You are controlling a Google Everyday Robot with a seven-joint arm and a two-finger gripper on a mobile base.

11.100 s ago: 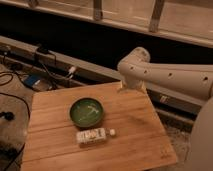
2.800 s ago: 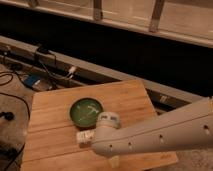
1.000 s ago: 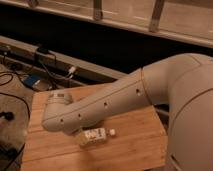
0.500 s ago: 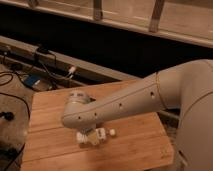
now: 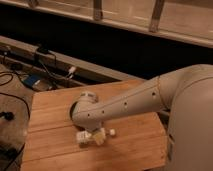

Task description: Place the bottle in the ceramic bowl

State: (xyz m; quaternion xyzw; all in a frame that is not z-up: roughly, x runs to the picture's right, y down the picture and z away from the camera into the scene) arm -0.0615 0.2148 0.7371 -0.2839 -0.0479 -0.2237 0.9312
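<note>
The bottle (image 5: 84,137), pale with a whitish label, lies on its side on the wooden table (image 5: 130,147) near the front. My gripper (image 5: 99,136) hangs below the wrist and is open above the right part of the bottle. My large white arm (image 5: 125,105) reaches in from the right across the table's middle. It covers almost all of the ceramic bowl; only a dark sliver of the rim (image 5: 73,108) shows to the left of the wrist, just behind the bottle.
The bottle's white cap shows just right of the gripper. Cables and a blue box (image 5: 31,81) lie on the floor at left. A dark wall and a rail (image 5: 100,70) run behind the table.
The wrist has swung left and toward the front of the table, bringing the gripper down to above the right part of the bottle. The bottle has stayed about where it was.
</note>
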